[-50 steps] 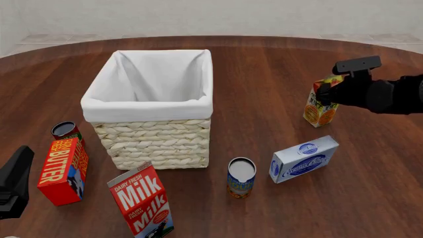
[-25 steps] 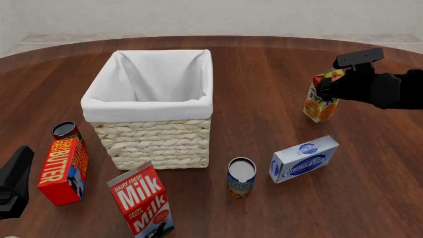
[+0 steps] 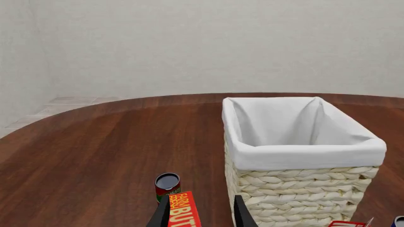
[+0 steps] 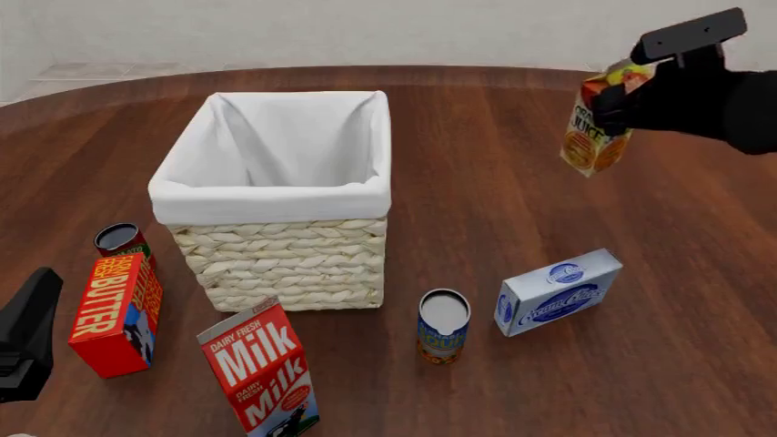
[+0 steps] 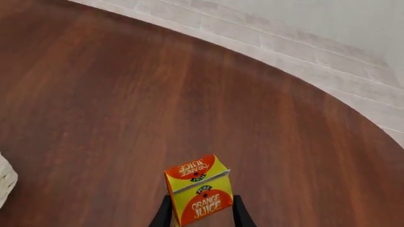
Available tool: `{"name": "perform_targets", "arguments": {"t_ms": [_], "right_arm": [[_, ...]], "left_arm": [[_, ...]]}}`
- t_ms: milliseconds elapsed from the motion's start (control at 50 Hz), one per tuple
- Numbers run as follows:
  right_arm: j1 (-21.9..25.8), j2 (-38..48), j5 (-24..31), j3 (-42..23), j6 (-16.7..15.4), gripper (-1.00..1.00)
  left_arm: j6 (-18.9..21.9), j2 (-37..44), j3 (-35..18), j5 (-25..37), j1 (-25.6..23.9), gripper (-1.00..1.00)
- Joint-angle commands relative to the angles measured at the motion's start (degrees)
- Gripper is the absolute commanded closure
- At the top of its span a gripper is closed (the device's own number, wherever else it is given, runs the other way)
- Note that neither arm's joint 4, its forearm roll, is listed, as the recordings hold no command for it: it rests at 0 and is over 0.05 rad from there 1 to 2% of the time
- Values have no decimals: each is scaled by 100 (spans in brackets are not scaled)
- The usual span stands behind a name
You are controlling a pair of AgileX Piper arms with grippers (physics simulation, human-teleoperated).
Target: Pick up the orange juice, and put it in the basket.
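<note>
Right claw (image 4: 621,100) clamped on the orange juice (image 4: 595,137), carton aloft, tilted, right of the basket (image 4: 273,196).

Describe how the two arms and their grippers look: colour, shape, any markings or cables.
Both are plain matte black. The right arm is rounded and bulky near the wrist, with a flat bar-shaped block above its gripper. The right gripper's fingers are slim, tapered black prongs, like the left gripper's. In the front view, the left arm shows only an angular, wedge-like black part. No markings or cables show.
</note>
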Motion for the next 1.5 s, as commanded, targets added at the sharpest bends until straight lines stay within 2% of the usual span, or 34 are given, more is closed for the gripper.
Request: {"name": "perform_targets", "arguments": {"t_ms": [20,320,700,940,1500], "right_arm": [[310,-694,436,-252,-40,100],[883,-1242,861,-494,-118,100],[2216,-1754,1310,-744,-289,100],[2796,-1708,1479,-1158,-314,100],[3961,-1055,1463,-1917,-454,100]], "left_arm": [[0,0,0,0,0,-100],[0,0,0,0,0,-100],[0,0,0,0,0,-100],[0,0,0,0,0,-100],[0,0,0,0,0,-100]]}}
